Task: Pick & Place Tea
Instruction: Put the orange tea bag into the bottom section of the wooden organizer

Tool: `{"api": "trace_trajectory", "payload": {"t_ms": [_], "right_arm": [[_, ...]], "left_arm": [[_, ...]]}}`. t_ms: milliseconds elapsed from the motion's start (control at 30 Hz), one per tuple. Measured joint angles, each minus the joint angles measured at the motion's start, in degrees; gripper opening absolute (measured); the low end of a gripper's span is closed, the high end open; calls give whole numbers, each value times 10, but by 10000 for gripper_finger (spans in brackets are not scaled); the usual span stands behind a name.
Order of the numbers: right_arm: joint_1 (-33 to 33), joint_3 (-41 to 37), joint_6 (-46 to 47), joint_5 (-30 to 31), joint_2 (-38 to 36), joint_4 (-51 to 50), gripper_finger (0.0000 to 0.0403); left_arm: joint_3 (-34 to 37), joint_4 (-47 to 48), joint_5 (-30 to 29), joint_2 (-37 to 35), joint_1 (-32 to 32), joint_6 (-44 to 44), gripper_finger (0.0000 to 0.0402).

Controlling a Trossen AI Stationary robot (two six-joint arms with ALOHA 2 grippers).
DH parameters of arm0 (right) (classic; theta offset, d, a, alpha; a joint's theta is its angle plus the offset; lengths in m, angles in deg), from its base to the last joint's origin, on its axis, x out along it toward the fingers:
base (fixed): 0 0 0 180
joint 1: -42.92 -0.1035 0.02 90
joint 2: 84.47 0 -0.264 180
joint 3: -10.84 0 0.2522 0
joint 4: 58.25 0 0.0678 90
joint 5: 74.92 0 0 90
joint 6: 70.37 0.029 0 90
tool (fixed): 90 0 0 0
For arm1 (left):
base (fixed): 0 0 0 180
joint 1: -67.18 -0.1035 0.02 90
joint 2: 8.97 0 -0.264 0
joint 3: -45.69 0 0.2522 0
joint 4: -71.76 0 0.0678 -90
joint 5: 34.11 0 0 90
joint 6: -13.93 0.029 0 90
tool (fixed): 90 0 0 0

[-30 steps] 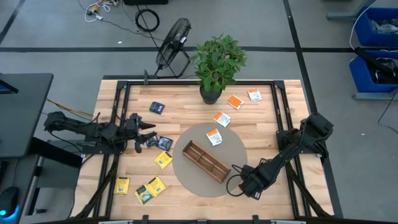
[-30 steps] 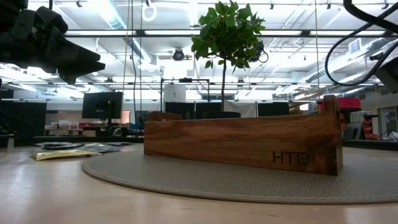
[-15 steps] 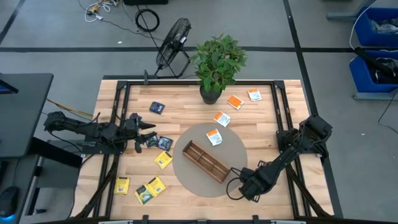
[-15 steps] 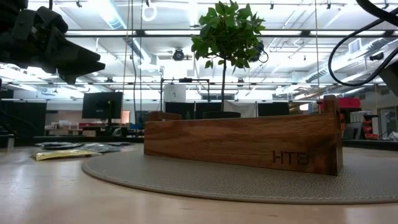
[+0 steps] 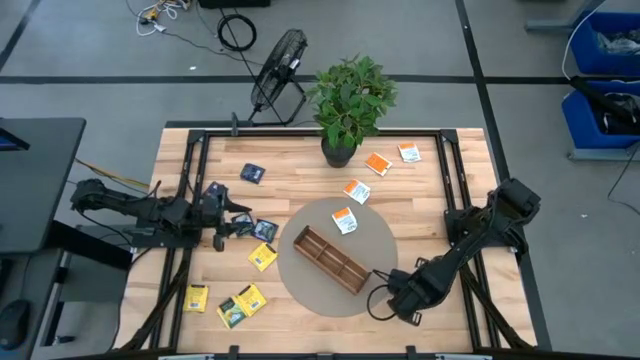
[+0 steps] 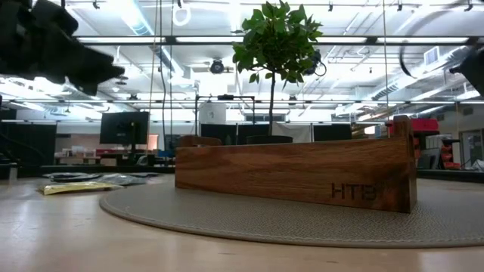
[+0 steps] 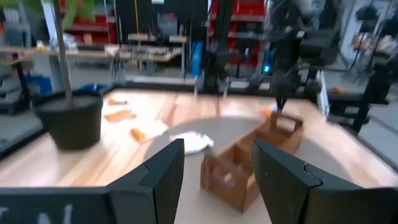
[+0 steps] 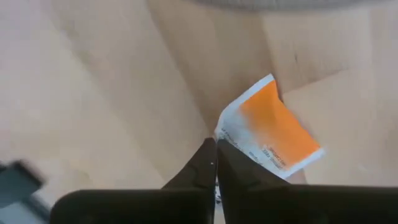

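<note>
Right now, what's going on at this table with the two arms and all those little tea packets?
The robot is sorting tea sachets toward the wooden divided tray, which sits on a round grey mat. The right gripper, near the front edge of the table just past the mat, is shut on the corner of an orange-and-white sachet. The left gripper is open, over the dark navy sachets on the table's left side, holding nothing. Other sachets lie scattered near the potted plant.
</note>
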Motion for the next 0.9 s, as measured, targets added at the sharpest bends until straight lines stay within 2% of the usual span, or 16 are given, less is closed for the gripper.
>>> {"api": "trace_trajectory", "payload": {"t_ms": [100,267,433,667,900], "right_arm": [[12,10,-13,25,-28,0,4],[39,25,-64,103,-85,24,2],[75,29,-122,134,-134,56,1],[144,29,-232,113,-158,81,1],[243,29,-379,12,-158,180,0]], "left_arm": [[0,-25,2,3,0,40,193],[0,-64,22,16,0,118,193],[0,-98,24,40,0,174,193],[0,-182,29,100,0,210,193],[-1,-282,30,182,-1,267,193]]}}
